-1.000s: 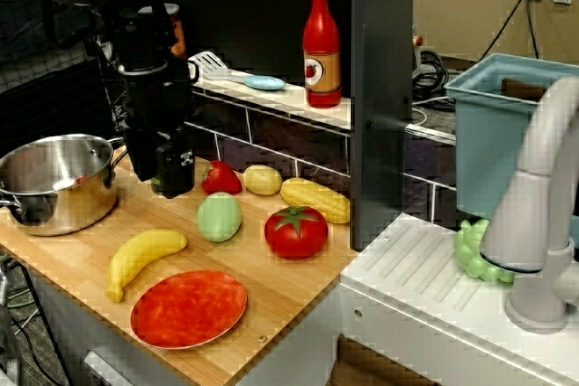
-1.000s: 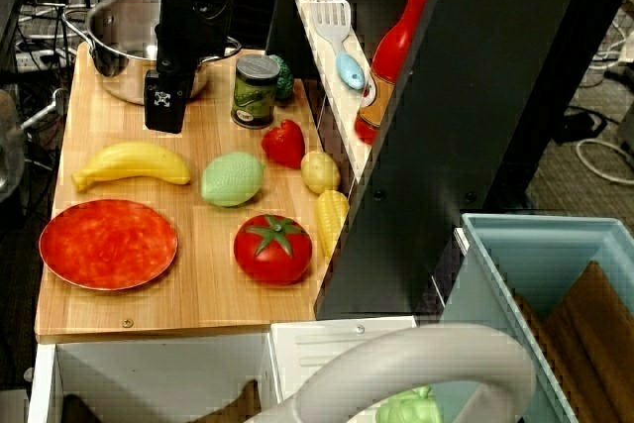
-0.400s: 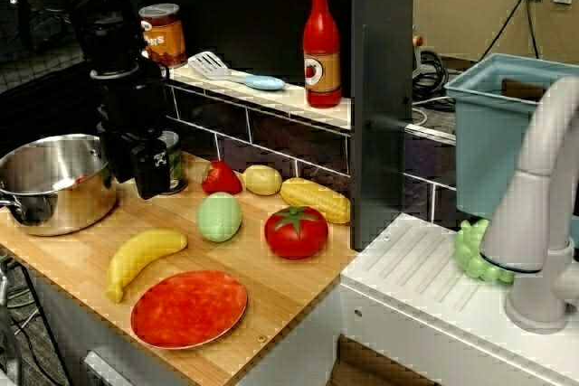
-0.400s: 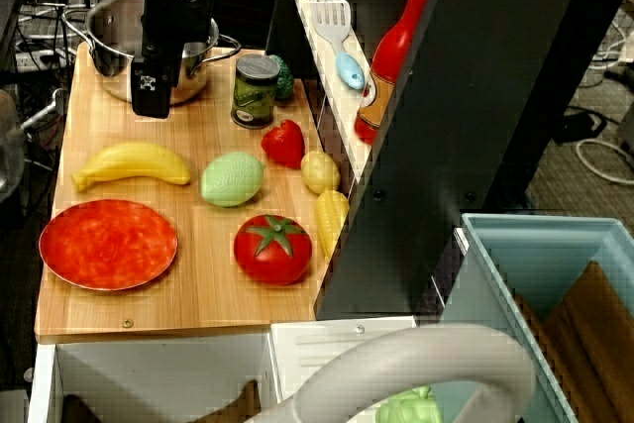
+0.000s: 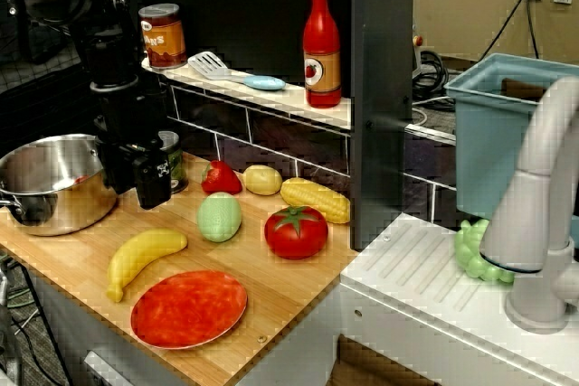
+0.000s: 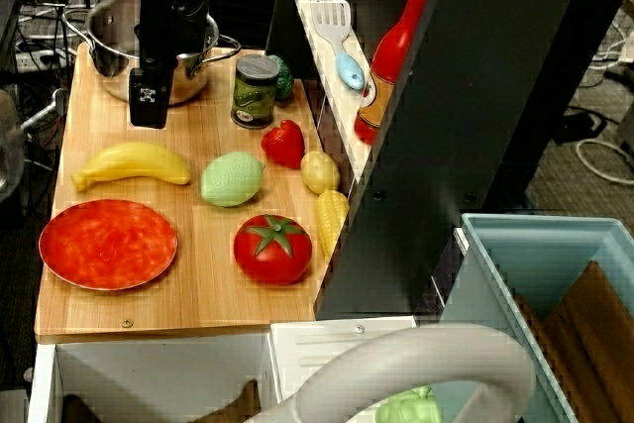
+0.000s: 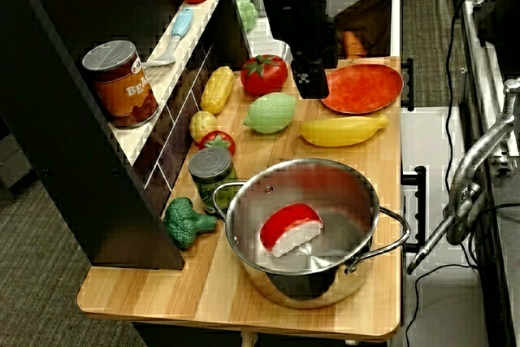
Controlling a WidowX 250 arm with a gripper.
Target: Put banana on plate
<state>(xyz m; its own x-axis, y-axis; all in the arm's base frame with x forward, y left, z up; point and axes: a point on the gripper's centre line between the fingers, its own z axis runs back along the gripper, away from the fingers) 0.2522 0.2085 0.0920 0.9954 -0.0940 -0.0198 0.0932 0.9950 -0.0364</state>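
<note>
- banana (image 6: 133,162): plain yellow
- plate (image 6: 107,244): red-orange, mottled
- tomato (image 6: 271,249): red, green star top
- corn cob (image 6: 331,221): yellow, bumpy rows
- lime-like fruit (image 6: 232,178): pale green
- pot (image 7: 302,229): shiny steel, red-and-white piece inside
- gripper (image 6: 149,106): black, white tag pattern
- bottle (image 5: 322,42): red, tan label
- broccoli (image 7: 184,221): dark green
- spatula (image 5: 237,73): light blue handle

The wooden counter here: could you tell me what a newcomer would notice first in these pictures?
Probably the black gripper hanging above the board between the steel pot and the yellow banana. Next, the red-orange plate at the front edge beside the banana, bare. Then the red tomato and the tall red bottle on the shelf.
</note>
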